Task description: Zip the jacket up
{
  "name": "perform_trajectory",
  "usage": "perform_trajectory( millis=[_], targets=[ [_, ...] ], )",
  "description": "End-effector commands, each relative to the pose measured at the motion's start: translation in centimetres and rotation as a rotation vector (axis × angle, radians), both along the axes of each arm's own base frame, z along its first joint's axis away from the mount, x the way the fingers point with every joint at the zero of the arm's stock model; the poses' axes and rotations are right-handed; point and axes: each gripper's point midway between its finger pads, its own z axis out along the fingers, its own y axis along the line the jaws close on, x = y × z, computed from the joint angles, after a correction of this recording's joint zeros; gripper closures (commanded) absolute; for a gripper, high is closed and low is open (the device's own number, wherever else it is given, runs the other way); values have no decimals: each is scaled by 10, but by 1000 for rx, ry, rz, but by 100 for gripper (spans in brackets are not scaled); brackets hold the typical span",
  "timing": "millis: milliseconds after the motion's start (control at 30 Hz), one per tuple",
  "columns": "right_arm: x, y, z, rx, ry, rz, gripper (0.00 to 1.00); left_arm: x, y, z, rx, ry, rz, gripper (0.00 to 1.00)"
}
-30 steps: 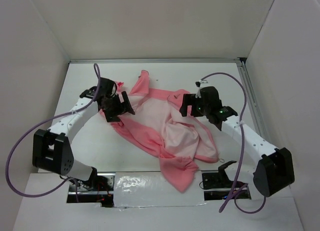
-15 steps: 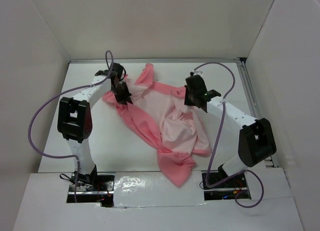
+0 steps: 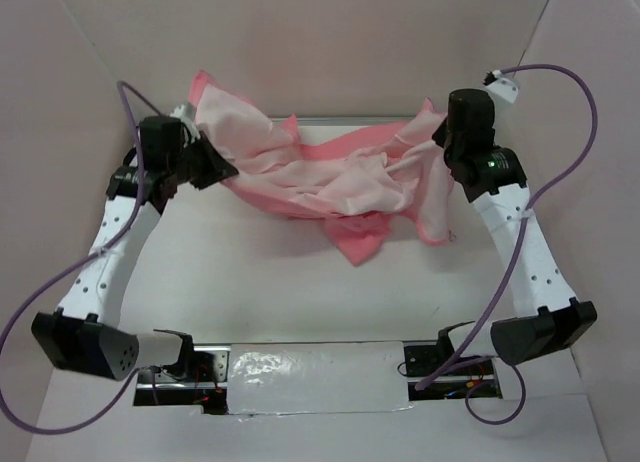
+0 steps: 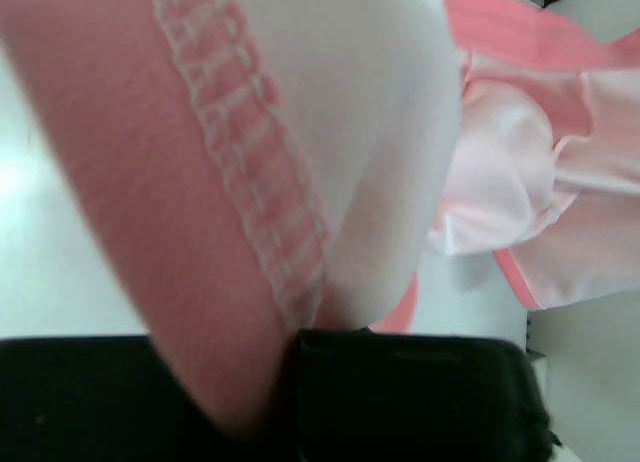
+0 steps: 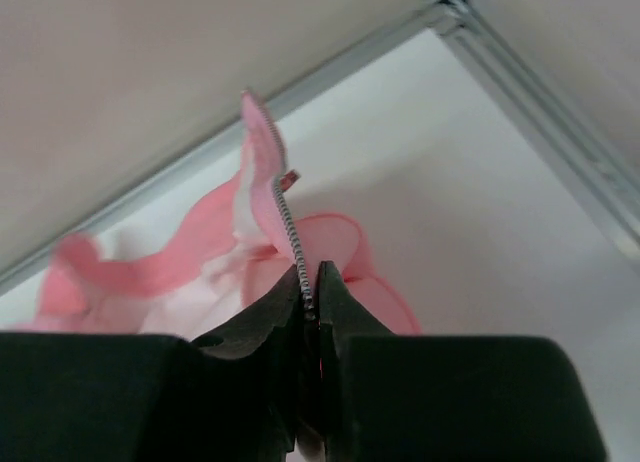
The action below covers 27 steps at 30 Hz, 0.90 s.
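The salmon-pink jacket (image 3: 330, 177) hangs stretched between my two grippers above the back of the table, its paler lining facing forward and a pink fold drooping in the middle. My left gripper (image 3: 205, 162) is shut on the jacket's left edge. In the left wrist view the jacket (image 4: 200, 182) fills the frame, and a pale stitched strip runs down into the left gripper (image 4: 290, 342). My right gripper (image 3: 445, 137) is shut on the jacket's right edge. In the right wrist view the zipper teeth (image 5: 285, 217) run straight into the right gripper (image 5: 310, 292).
White walls close in the table (image 3: 250, 282) on the left, back and right. A metal rail (image 5: 560, 102) runs along the back right edge. Purple cables (image 3: 560, 77) loop off both arms. The arm bases sit at the near edge.
Both grippers closed on the jacket's edges, then rose and moved apart toward the back. The jacket has come up off the table and now hangs spread between them.
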Motion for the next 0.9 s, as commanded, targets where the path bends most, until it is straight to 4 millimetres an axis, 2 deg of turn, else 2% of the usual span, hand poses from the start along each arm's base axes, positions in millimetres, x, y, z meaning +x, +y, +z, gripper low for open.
perform_trajectory(
  millis=[0, 33, 67, 100, 133, 167, 200, 233, 267, 300, 333, 367, 400, 433, 467, 500, 533, 567, 600, 633, 667, 700, 733, 767, 800, 833, 867],
  targets=[
    [13, -32, -67, -14, 206, -111, 83, -55, -7, -108, -81, 377, 31, 98],
    [19, -48, -75, -7, 238, -141, 77, -66, -12, -121, -102, 407, 10, 98],
    [25, -49, -89, 13, 282, -129, 69, -73, -15, -123, -121, 404, -10, 96],
    [33, -52, -116, 6, 367, -136, 46, -90, -18, -140, -130, 471, -13, 90],
    [36, -55, -120, -1, 387, -137, 35, -101, -26, -145, -135, 510, -17, 59],
    [37, -53, -128, -6, 408, -139, 21, -110, -29, -143, -132, 509, -34, 42],
    [38, -53, -130, -11, 409, -143, 5, -123, -33, -148, -120, 535, -54, 30],
    [35, -51, -136, -27, 420, -132, 0, -133, -41, -148, -101, 539, -90, 1],
    [34, -50, -133, -28, 403, -128, 0, -141, -44, -143, -91, 523, -109, 1],
    [30, -50, -120, -18, 355, -124, 0, -149, -44, -141, -75, 535, -110, 1],
    [23, -49, -127, -20, 371, -112, 0, -153, -45, -139, -44, 526, -113, 1],
    [19, -46, -123, -12, 358, -92, 0, -153, -44, -133, -29, 501, -113, 1],
    [14, -42, -113, 5, 320, -64, 0, -145, -44, -117, -17, 452, -101, 1],
    [8, -40, -121, -8, 333, -36, 0, -138, -38, -114, 34, 430, -64, 1],
    [7, -38, -121, -11, 320, -16, 0, -129, -37, -106, 49, 394, -52, 1],
    [8, -36, -110, -5, 270, -7, 0, -114, -38, -89, 50, 334, -47, 1],
    [7, -37, -114, -27, 276, 13, 0, -94, -36, -77, 45, 261, -44, 1],
    [10, -36, -112, -35, 266, 23, 0, -78, -43, -70, 24, 239, -77, 1],
    [11, -38, -115, -48, 282, 31, 0, -60, -36, -66, 11, 215, -70, 1],
    [14, -39, -111, -56, 284, 39, 0, -38, -38, -77, 20, 228, -89, 1],
    [17, -41, -112, -71, 300, 49, 0, -19, -36, -62, 12, 198, -76, 1],
    [23, -47, -122, -80, 330, 48, 0, -1, -26, -65, 19, 213, -45, 1],
    [28, -48, -119, -105, 337, 78, 0, 18, -22, -93, 64, 290, -44, 1],
    [35, -50, -133, -112, 375, 93, 0, 43, -17, -77, 85, 250, -17, 1],
    [48, -59, -134, -124, 382, 98, 0, 70, -5, -88, 106, 305, 12, 1],
    [48, -57, -134, -119, 381, 109, 0, 76, -5, -119, 119, 378, 10, 1],
    [59, -58, -150, -116, 411, 122, 0, 98, -4, -103, 123, 338, 19, 1]
  ],
)
